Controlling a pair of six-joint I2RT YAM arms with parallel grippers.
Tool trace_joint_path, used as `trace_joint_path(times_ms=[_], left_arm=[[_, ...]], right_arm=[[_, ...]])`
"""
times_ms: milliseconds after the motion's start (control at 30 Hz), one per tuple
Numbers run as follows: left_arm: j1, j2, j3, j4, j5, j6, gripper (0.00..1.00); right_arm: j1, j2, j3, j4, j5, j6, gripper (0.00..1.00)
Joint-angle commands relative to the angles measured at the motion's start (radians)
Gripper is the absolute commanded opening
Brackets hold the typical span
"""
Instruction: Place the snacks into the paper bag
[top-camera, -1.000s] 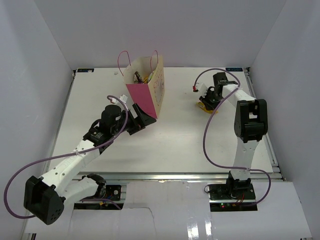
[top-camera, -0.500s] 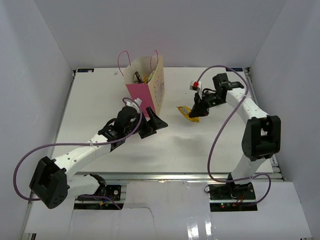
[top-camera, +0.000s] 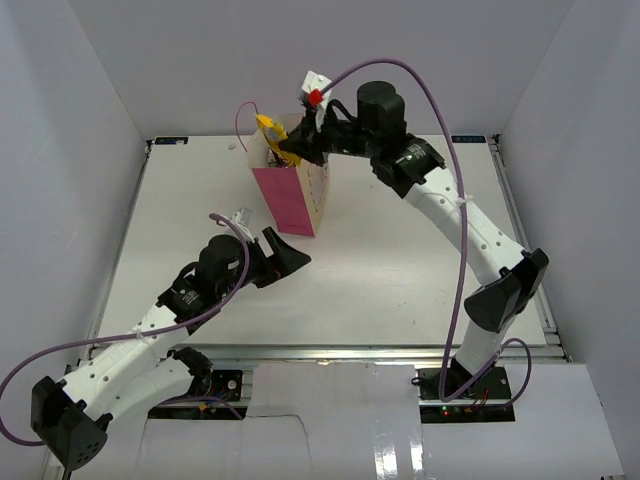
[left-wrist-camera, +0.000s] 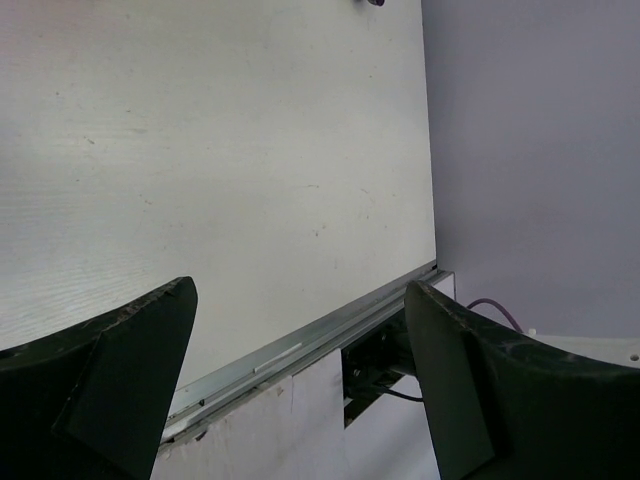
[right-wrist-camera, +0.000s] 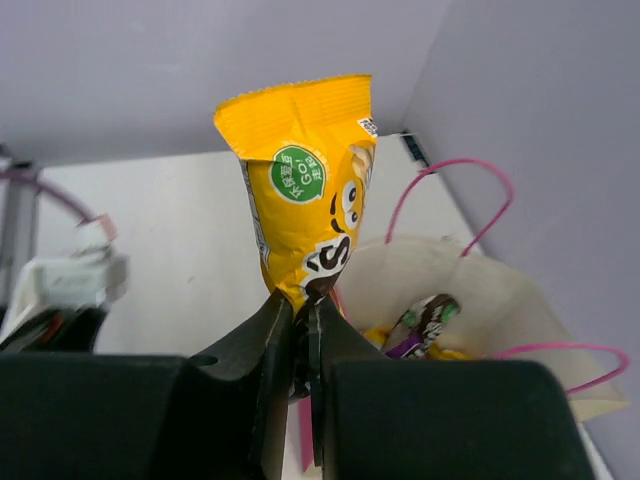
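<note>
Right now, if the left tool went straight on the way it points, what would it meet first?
Probably the bare table: the open left tool tilts down at it with nothing between, short of the metal edge rail. Depth is unclear from the wrist view.

A robotics lab test cell: a flat white tabletop (top-camera: 380, 270) is boxed in by plain pale panel walls (top-camera: 330, 60) at nine, twelve and three o'clock. An aluminium rail (top-camera: 340, 352) and two white-and-black jointed robot arms (top-camera: 470, 225) trailing purple cables (top-camera: 400, 63) sit at six o'clock.
</note>
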Motion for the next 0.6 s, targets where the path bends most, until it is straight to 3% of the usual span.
trace_joint_path(times_ms=[0, 167, 267, 300, 433, 467, 533, 567], left_arm=[[-0.004, -0.049, -0.01, -0.059, -0.043, -0.001, 0.95], [-0.004, -0.084, -0.02, -0.071, -0.049, -0.012, 0.95], [-0.004, -0.087, -0.017, -0.075, -0.049, -0.007, 0.95], [-0.004, -0.089, -0.015, -0.079, -0.052, -0.007, 0.95], [-0.004, -0.082, -0.003, -0.082, -0.057, 0.005, 0.95], [-0.004, -0.081, 0.0, -0.082, -0.055, 0.013, 0.95], [-0.004, -0.069, 0.012, -0.085, -0.054, 0.026, 0.95], [-0.002, -0.059, 0.023, -0.086, -0.055, 0.04, 0.95]], right_arm=[[0.054, 0.09, 0.052, 0.265, 0.442, 0.161, 0.08], [0.072, 0.185, 0.059, 0.466, 0.597, 0.129, 0.09], [0.074, 0.231, 0.076, 0.492, 0.652, 0.083, 0.22], [0.075, 0.237, 0.076, 0.491, 0.673, 0.077, 0.36], [0.074, 0.216, 0.069, 0.459, 0.686, 0.046, 0.59], [0.072, 0.178, 0.044, 0.451, 0.675, 0.043, 0.66], [0.06, 0.119, 0.006, 0.428, 0.612, 0.043, 0.69], [0.05, 0.058, -0.016, 0.396, 0.474, 0.034, 0.74]])
